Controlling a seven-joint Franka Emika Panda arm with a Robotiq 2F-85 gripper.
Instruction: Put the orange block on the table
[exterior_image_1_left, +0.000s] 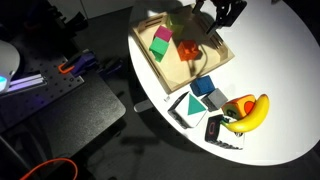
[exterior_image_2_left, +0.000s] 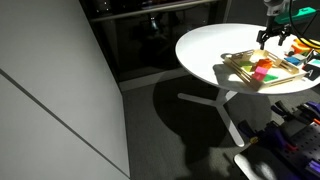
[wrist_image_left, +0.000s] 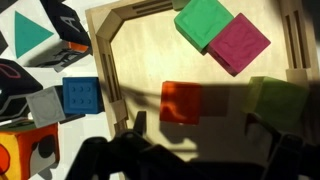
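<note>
Pincer (wrist_image_left: 200, 140) spread, hovering over orange block (wrist_image_left: 182, 102) in tray (wrist_image_left: 130, 20)

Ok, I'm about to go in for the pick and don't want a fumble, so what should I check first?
1. Orange block lies in the wooden tray: ok.
2. Its top is uncovered: ok.
3. Apart from the magenta block: ok.
4. Room toward the light green block: ok.
5. Gripper open: ok.
6. Bare table beside the tray: ok.
</note>
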